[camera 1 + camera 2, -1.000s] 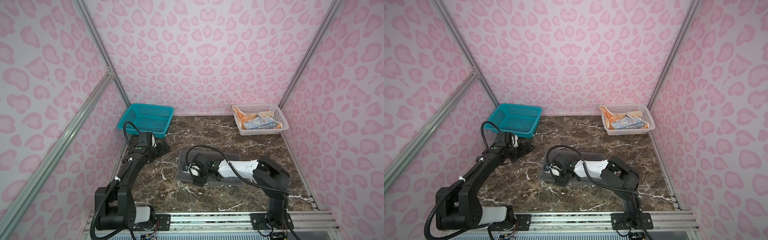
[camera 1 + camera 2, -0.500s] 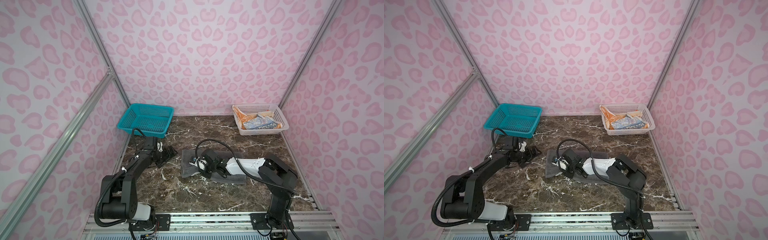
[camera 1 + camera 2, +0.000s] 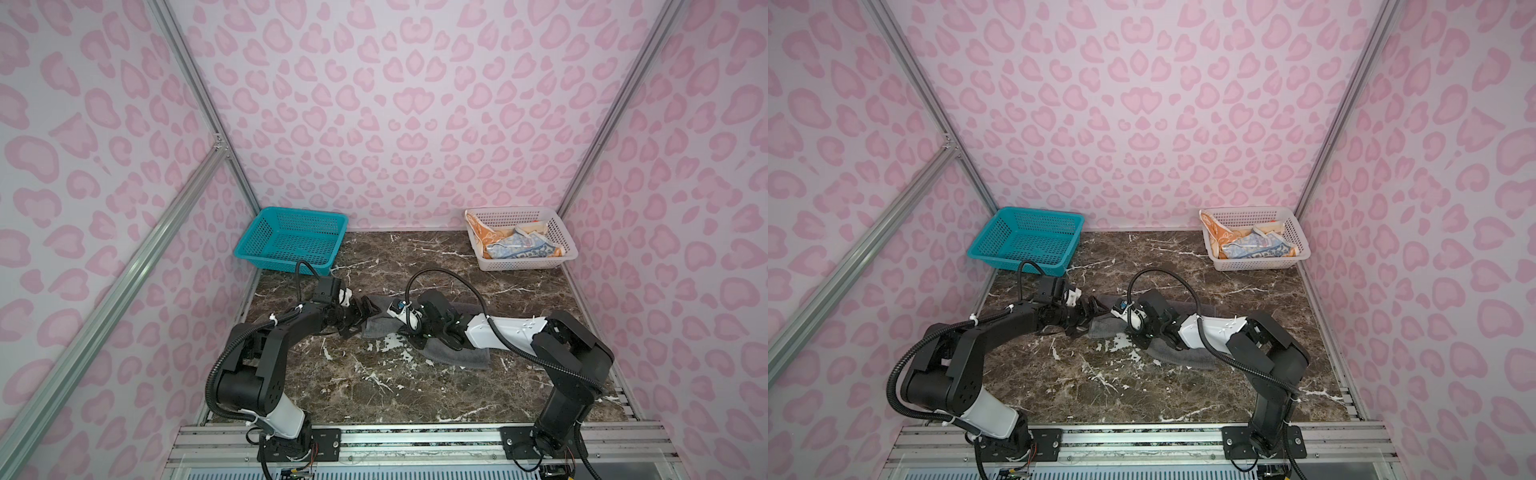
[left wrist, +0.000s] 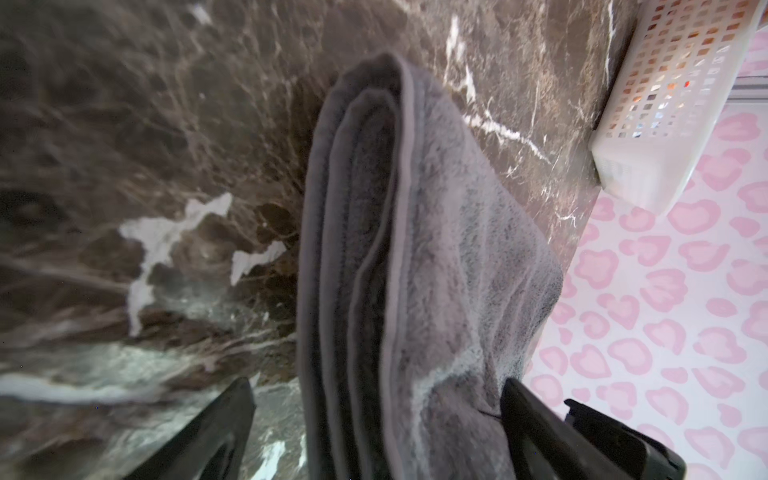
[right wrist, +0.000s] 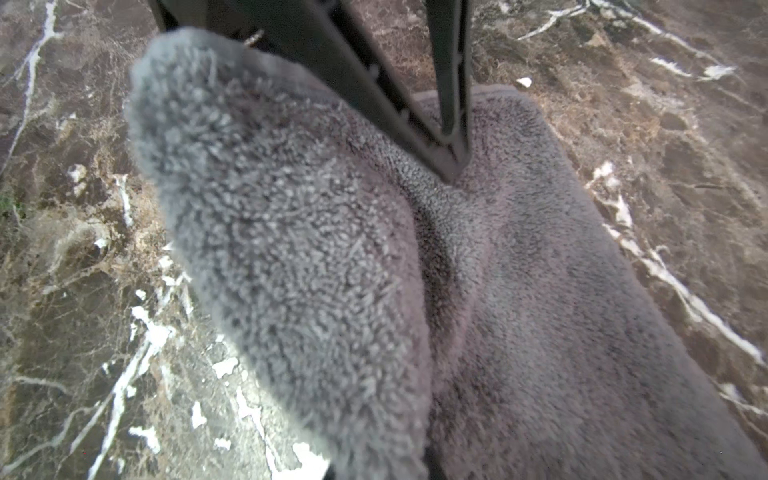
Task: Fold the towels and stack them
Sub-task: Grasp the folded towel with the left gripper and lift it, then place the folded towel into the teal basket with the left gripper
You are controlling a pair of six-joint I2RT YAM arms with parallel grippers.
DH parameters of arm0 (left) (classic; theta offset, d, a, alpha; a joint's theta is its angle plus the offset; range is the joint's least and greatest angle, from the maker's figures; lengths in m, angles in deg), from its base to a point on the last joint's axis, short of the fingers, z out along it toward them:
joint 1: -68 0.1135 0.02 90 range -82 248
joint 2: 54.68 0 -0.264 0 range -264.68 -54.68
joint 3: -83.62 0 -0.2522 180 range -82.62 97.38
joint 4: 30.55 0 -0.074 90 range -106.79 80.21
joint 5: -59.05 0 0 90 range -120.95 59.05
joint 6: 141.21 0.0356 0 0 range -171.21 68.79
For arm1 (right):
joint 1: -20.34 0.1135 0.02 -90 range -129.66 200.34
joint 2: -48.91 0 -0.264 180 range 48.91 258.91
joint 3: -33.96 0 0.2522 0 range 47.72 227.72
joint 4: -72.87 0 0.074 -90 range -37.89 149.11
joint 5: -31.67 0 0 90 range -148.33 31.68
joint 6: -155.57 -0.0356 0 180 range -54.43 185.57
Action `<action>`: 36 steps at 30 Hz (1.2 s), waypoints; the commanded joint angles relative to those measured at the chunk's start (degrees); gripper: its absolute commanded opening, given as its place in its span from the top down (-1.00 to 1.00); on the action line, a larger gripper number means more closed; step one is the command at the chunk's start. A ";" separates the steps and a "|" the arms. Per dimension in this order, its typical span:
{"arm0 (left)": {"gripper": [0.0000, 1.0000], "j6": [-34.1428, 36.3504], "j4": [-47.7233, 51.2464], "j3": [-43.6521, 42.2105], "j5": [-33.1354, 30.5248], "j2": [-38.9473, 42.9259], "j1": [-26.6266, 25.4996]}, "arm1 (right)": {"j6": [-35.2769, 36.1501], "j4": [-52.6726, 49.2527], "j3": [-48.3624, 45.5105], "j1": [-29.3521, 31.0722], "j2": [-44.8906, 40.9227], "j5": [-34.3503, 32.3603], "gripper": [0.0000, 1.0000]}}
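A dark grey towel (image 3: 457, 353) lies folded on the marble table in both top views (image 3: 1183, 358). My right gripper (image 3: 411, 334) is shut on a pinch of its top layer. In the right wrist view that raised fold (image 5: 291, 249) bulges up and hides the jaws. My left gripper (image 3: 362, 316) is open at the towel's left end. In the left wrist view its two fingers straddle the layered edge (image 4: 353, 249). One of those fingers (image 5: 451, 124) rests on the towel in the right wrist view. An orange towel (image 3: 478, 232) and a multicolour one (image 3: 519, 251) lie crumpled in the white basket (image 3: 523, 264).
A teal basket (image 3: 282, 261) stands at the back left, close behind my left arm. The white basket sits at the back right against the pink patterned walls (image 3: 395, 124). An aluminium rail (image 3: 395, 440) runs along the table's front edge.
My left gripper swung right from beside the teal basket to the grey towel's left end. My right gripper shut on the towel and rose a little toward the back of the table, bunching it.
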 commanded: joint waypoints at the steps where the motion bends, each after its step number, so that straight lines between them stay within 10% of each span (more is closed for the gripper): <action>1: -0.79 -3.13 -4.00 0.04 1.68 -1.36 -0.95 | -1.25 3.54 -0.13 -0.14 0.12 1.61 1.00; 6: -0.06 -1.91 -2.82 4.90 1.04 -4.83 -1.24 | -1.54 4.33 -1.19 -0.10 -0.19 1.30 0.94; 9: 0.43 -0.31 -2.51 8.39 0.92 -5.66 -1.18 | -2.97 5.11 -2.54 -0.05 -1.67 -1.63 0.24; 12: 0.92 2.37 -0.92 12.83 0.96 -6.82 -1.00 | -4.67 5.77 -4.03 -0.06 -4.12 -5.01 -0.06; 18: 0.92 11.13 7.00 24.59 2.79 -10.32 -0.80 | -9.64 4.78 -5.46 -0.23 -9.45 -13.17 -0.96; 36: 0.93 37.12 33.69 67.01 -14.27 -18.25 2.14 | -22.32 1.25 -9.40 -8.14 -24.84 -21.42 -0.98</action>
